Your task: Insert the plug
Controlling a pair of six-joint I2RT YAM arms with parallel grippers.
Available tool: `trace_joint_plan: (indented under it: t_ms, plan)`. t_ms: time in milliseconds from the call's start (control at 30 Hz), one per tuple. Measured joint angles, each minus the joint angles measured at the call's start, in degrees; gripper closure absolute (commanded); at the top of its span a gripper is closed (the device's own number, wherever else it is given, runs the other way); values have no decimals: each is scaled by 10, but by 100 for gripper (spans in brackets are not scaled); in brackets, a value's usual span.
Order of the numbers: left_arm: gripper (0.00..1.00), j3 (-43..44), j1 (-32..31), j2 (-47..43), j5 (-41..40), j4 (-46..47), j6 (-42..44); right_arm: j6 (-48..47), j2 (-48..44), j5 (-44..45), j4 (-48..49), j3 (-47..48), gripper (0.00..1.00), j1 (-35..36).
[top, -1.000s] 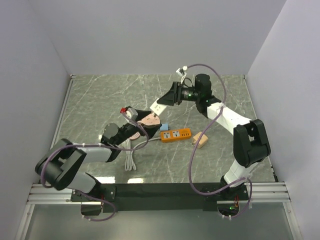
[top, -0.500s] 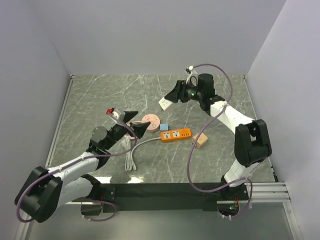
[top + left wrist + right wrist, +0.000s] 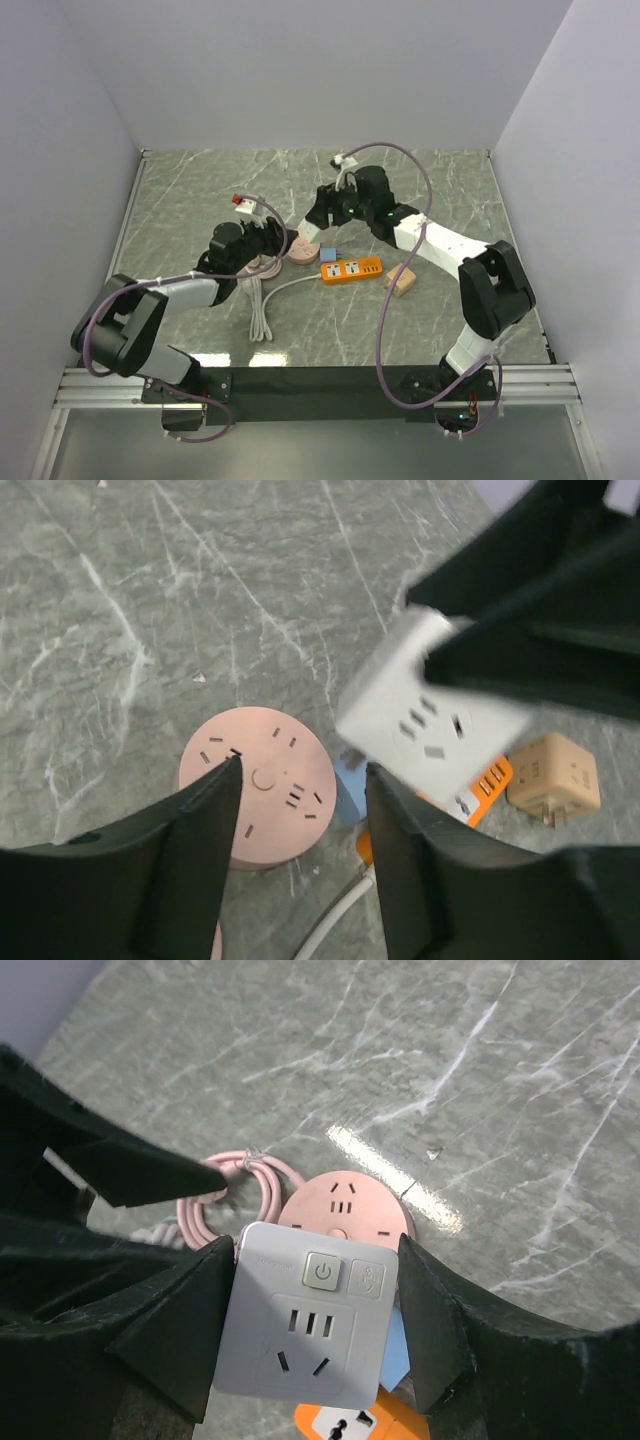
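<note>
Right wrist: right jaws clamp white adapter (image 3: 310, 1325) near pink socket (image 3: 345, 1205).

We're seeing white links and black joints on the left arm (image 3: 170, 295) and right arm (image 3: 450, 245), a mauve cable (image 3: 381, 320) looping along each, chunky black wedge fingers (image 3: 170, 870), and a red tag (image 3: 239, 200) by the left wrist.

White square adapter plug (image 3: 300, 1335) — power button and socket slots on its visible face — hangs off the surface, over the pink round socket's (image 3: 262, 792) edge — that one lies flat, slots up.
</note>
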Motion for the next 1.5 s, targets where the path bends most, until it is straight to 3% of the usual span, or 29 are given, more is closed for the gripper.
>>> trace_joint_plan:
  t_ms: [233, 567, 1500]
  plan:
    - [51, 24, 38, 63, 4, -1, -34, -32, 18, 57, -16, 7, 100, 30]
    - [54, 48, 40, 141, 4, -12, -63, -68, 54, 105, -28, 10, 100, 50]
    - [56, 58, 42, 207, 13, 26, -98, -109, 69, 191, -5, 10, 100, 92]
